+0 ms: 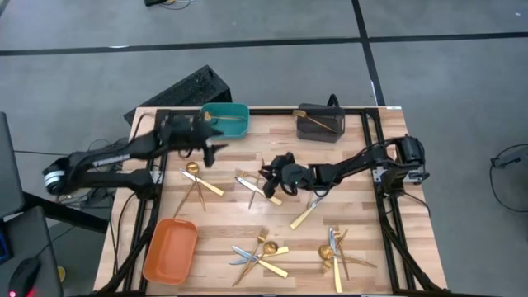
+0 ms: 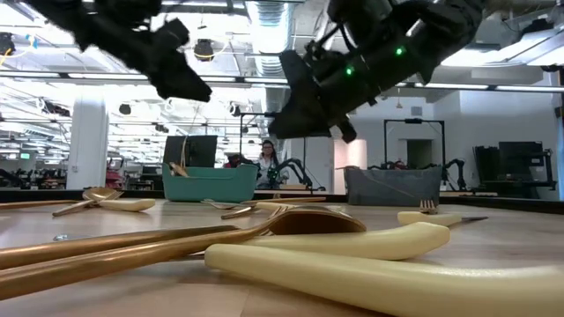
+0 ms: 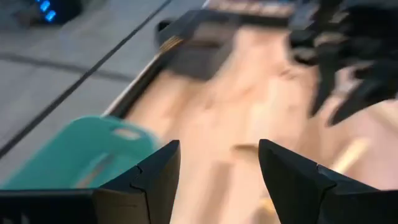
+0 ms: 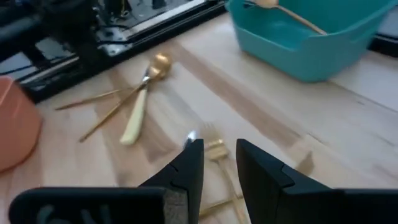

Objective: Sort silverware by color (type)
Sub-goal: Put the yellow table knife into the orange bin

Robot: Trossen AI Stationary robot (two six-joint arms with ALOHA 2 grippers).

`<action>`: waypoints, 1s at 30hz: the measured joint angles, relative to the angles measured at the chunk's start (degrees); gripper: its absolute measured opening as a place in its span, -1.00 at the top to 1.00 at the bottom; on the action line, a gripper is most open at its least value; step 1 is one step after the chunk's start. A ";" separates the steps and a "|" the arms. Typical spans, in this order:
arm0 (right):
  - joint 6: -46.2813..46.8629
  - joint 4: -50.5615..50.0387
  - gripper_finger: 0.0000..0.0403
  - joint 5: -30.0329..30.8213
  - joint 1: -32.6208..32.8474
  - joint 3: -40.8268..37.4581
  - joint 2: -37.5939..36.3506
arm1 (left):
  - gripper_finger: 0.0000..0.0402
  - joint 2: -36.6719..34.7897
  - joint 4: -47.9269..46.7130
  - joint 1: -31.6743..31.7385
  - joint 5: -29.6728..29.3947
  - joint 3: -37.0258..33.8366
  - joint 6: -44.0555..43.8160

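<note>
- Most silverware [image 1: 262, 254] is left scattered on the counter [image 1: 363, 206]; only a few pieces are binned.
- Left gripper [image 1: 216, 147], centre-left: jaws spread, empty.
- Right gripper [image 1: 270, 175], mid-frame: jaws half-parted, nothing gripped.

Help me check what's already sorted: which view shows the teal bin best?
The right wrist view: the teal bin is close, with a gold spoon inside. The high view shows it small, the low view only its side, the left wrist view a blur.
</note>
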 joint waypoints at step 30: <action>0.80 -15.70 0.40 -11.64 2.40 1.70 1.71 | 0.00 -2.72 -2.40 -19.86 -24.35 -12.12 -9.24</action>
